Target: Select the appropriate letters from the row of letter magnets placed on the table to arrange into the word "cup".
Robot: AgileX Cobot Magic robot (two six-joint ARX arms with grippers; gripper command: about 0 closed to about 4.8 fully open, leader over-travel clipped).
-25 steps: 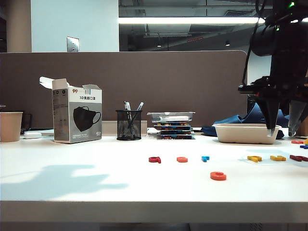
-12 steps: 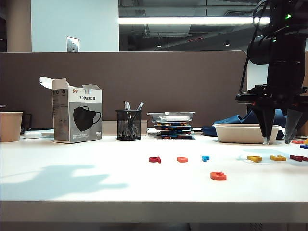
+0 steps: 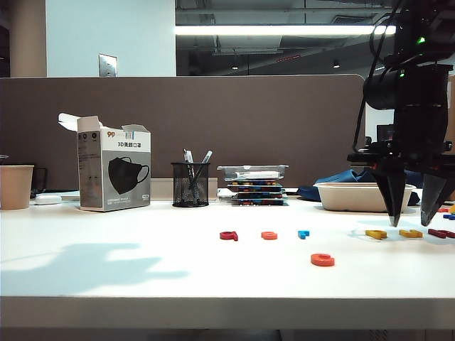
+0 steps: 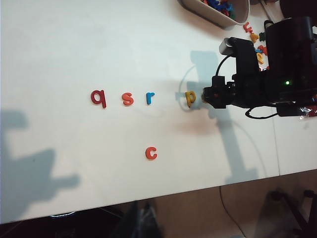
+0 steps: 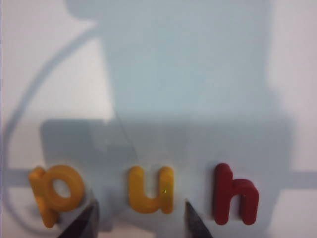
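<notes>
While exterior view blurs letters, right gripper (image 5: 140, 218) straddles yellow "u" (image 5: 150, 189).

A paper cup (image 3: 15, 186) stands at the far left, with a small white object (image 3: 47, 199) lying beside it. Next comes an opened mask box (image 3: 114, 170), grey and white with a black mask printed on its front. A black mesh pen holder (image 3: 190, 184) holding pens stands further right, then a stack of clear plastic cases (image 3: 252, 184). A pale oval tray (image 3: 359, 196) sits beyond, with blue cloth (image 3: 341, 181) behind it. A brown partition (image 3: 213, 121) runs behind them all.
</notes>
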